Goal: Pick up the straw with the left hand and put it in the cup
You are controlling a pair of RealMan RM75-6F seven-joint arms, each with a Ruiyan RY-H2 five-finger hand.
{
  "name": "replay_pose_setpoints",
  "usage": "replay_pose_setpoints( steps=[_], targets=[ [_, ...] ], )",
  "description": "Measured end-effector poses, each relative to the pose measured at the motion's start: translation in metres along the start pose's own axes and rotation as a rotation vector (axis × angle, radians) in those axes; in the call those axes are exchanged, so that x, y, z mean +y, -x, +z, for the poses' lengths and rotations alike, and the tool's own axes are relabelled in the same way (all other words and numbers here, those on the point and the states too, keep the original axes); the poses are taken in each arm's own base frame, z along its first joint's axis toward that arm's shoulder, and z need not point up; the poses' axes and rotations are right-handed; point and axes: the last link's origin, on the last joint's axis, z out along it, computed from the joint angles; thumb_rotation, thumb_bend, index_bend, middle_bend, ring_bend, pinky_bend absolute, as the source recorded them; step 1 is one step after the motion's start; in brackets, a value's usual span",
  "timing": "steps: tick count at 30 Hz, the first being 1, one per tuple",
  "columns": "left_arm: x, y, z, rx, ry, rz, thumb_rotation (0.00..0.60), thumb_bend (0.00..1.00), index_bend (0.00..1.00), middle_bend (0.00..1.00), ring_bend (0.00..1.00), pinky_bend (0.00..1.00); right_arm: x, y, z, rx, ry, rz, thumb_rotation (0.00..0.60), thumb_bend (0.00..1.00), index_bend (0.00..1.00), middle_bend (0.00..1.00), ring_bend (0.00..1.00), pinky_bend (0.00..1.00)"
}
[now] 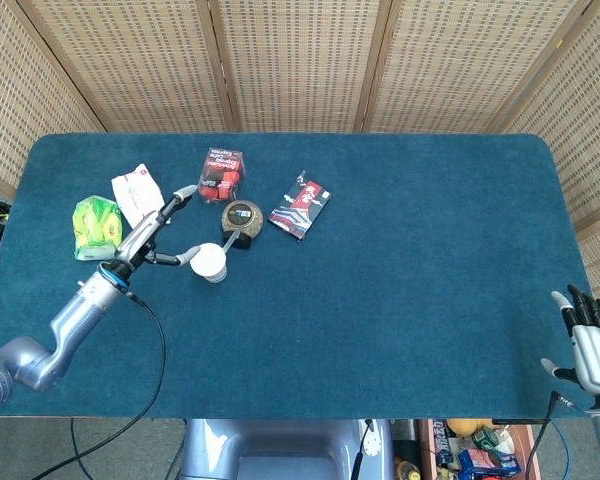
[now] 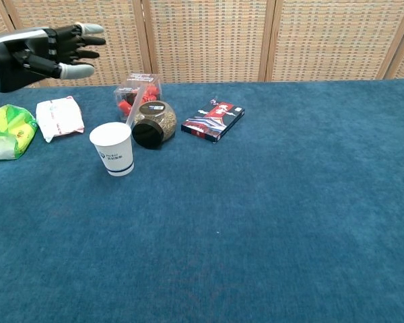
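The white paper cup (image 2: 112, 149) (image 1: 209, 265) stands upright on the blue table. The pale straw (image 2: 136, 105) (image 1: 230, 240) sits inside it and leans toward the jar on its right. My left hand (image 2: 50, 51) (image 1: 152, 232) is raised up and to the left of the cup, fingers spread, holding nothing. At the lower right corner of the head view my right hand (image 1: 590, 343) stays off the table edge, fingers apart and empty.
A dark-lidded jar (image 2: 149, 123) lies beside the cup, with a clear box of red pieces (image 2: 135, 93) behind it. A red-and-blue packet (image 2: 213, 120) lies further right. A white pouch (image 2: 59, 116) and a green bag (image 2: 8, 130) lie at the left.
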Motion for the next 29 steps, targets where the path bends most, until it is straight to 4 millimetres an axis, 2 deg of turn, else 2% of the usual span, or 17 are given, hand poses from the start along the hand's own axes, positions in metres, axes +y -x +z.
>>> replay_pose_setpoints(
  steps=[5, 10, 13, 16, 17, 20, 23, 26, 29],
  targets=[
    [0.001, -0.013, -0.02, 0.044, 0.008, 0.181, 0.6, 0.17, 0.0, 0.0, 0.0, 0.0, -0.001, -0.002, -0.002, 0.01, -0.009, 0.008, 0.6, 0.0, 0.0, 0.0, 0.0, 0.0],
    [-0.003, -0.023, -0.049, 0.11, -0.037, 0.462, 0.6, 0.13, 0.0, 0.0, 0.0, 0.0, -0.001, -0.004, -0.003, 0.016, -0.013, 0.015, 0.6, 0.0, 0.0, 0.0, 0.0, 0.0],
    [-0.005, -0.027, -0.075, 0.16, -0.088, 0.629, 0.6, 0.12, 0.0, 0.0, 0.0, 0.0, -0.001, -0.006, -0.004, 0.022, -0.019, 0.019, 0.6, 0.0, 0.0, 0.0, 0.0, 0.0],
    [-0.009, -0.028, -0.113, 0.228, -0.154, 0.761, 0.6, 0.12, 0.0, 0.0, 0.0, 0.0, -0.002, -0.008, -0.006, 0.035, -0.03, 0.023, 0.6, 0.0, 0.0, 0.0, 0.0, 0.0],
    [-0.009, -0.027, -0.132, 0.258, -0.187, 0.797, 0.6, 0.12, 0.0, 0.0, 0.0, 0.0, -0.003, -0.008, -0.006, 0.042, -0.035, 0.025, 0.6, 0.0, 0.0, 0.0, 0.0, 0.0],
    [-0.01, -0.018, -0.178, 0.315, -0.281, 0.843, 0.6, 0.12, 0.0, 0.0, 0.0, 0.0, -0.004, -0.01, -0.008, 0.06, -0.049, 0.03, 0.6, 0.0, 0.0, 0.0, 0.0, 0.0],
    [-0.008, -0.008, -0.21, 0.327, -0.359, 0.874, 0.6, 0.12, 0.0, 0.0, 0.0, 0.0, -0.005, -0.013, -0.01, 0.083, -0.066, 0.038, 0.6, 0.0, 0.0, 0.0, 0.0, 0.0],
    [-0.001, -0.001, -0.226, 0.332, -0.383, 0.893, 0.6, 0.12, 0.0, 0.0, 0.0, 0.0, -0.007, -0.015, -0.011, 0.113, -0.084, 0.048, 0.6, 0.0, 0.0, 0.0, 0.0, 0.0],
    [0.003, 0.003, -0.234, 0.335, -0.376, 0.908, 0.6, 0.12, 0.0, 0.0, 0.0, 0.0, -0.007, -0.017, -0.013, 0.138, -0.099, 0.057, 0.6, 0.0, 0.0, 0.0, 0.0, 0.0]
  ],
)
